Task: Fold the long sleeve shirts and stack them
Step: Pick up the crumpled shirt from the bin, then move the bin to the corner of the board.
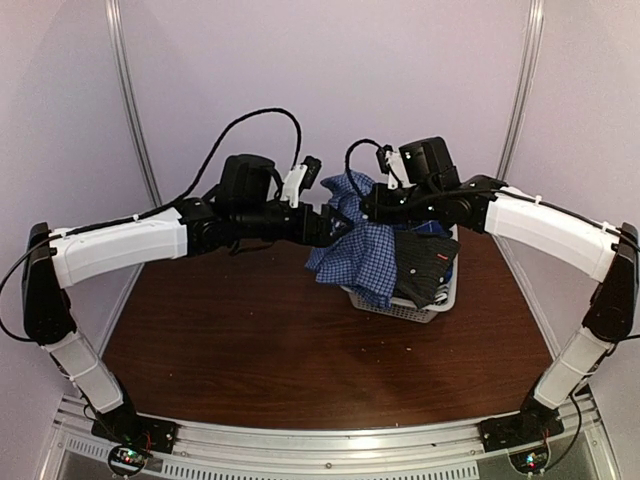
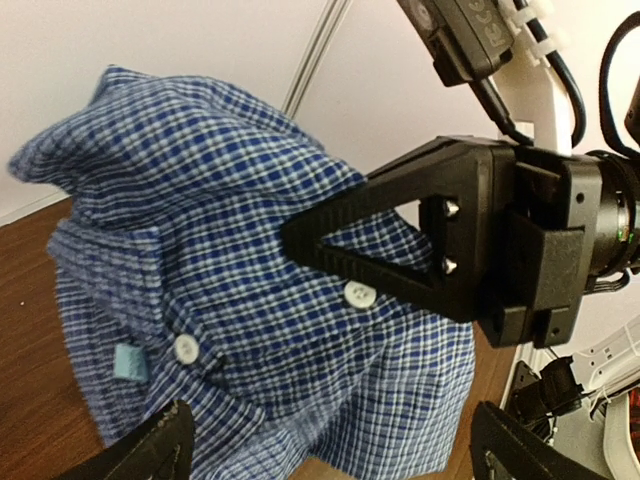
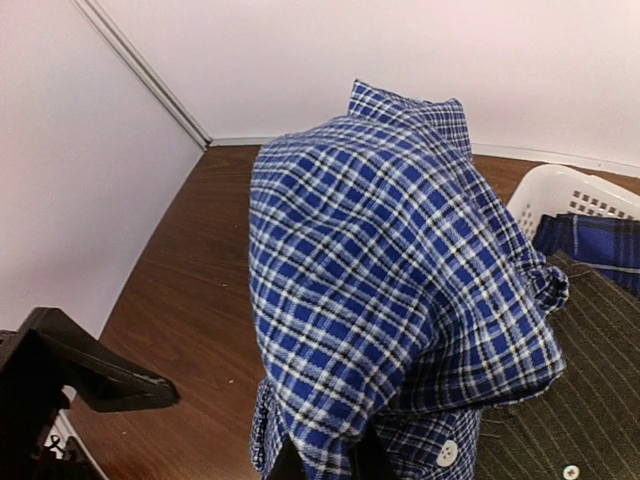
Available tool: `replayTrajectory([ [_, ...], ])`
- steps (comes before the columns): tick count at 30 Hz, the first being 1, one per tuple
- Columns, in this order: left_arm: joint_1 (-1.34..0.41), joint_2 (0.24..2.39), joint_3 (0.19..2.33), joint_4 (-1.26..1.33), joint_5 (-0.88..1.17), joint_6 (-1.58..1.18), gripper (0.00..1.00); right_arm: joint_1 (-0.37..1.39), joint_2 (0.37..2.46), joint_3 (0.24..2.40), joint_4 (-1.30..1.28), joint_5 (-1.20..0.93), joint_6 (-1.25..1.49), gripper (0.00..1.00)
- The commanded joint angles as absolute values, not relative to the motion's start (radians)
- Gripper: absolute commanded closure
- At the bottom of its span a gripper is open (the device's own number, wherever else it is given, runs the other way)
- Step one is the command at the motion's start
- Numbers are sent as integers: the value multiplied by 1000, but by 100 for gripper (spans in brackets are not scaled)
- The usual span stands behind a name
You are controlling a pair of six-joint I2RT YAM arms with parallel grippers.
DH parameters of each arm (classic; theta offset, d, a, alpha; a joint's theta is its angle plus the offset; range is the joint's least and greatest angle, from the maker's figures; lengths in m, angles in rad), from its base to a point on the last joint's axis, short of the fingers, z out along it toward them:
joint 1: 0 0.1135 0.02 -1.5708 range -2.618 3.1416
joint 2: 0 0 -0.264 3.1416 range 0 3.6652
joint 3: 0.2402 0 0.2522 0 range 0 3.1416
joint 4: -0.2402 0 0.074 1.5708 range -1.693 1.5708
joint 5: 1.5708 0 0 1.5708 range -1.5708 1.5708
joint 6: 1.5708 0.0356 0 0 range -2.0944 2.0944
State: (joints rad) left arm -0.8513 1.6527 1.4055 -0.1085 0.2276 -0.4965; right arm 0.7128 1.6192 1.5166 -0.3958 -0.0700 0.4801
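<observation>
Right gripper (image 1: 370, 210) has its fingers (image 2: 372, 236) pressed together on a fold of the checked shirt (image 1: 368, 255). It's pinching the shirt up near the collar end, right by a white button (image 2: 359, 294). Left gripper (image 1: 328, 226) has its jaws spread wide with nothing in them. It sits just left of the shirt, with the cloth straight ahead of its fingertips, and I can't tell if it actually touches.

The shirt hangs off that one pinch, so its long axis runs roughly up and down. The collar is bunched and points up, and the rest droops toward the table (image 1: 240, 340). It's crumpled, not spread flat. The lower part drapes over the left rim of the white basket (image 1: 405, 310), which sits toward the far right of the table. Can't say whether the hem reaches the wood.

Inside the basket there's a dark pinstriped garment (image 3: 585, 390) with another blue checked piece (image 3: 590, 240) beside it. Both arms reach in from the sides and meet above the basket's left edge.
</observation>
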Motion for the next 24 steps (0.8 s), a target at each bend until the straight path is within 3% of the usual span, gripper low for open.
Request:
replayTrajectory([
  [1, -872, 1680, 1399, -12, 264, -518, 2, 743, 1602, 1533, -250, -178, 554, 100],
  [12, -879, 1680, 1362, 22, 209, -562, 5, 764, 1581, 1529, -213, -172, 577, 100],
  [20, -879, 1652, 1323, 64, 171, -570, 5, 761, 1501, 1583, -343, 7, 513, 100],
  [24, -879, 1679, 1350, 50, 153, -567, 5, 754, 1457, 1660, -485, 228, 459, 100],
])
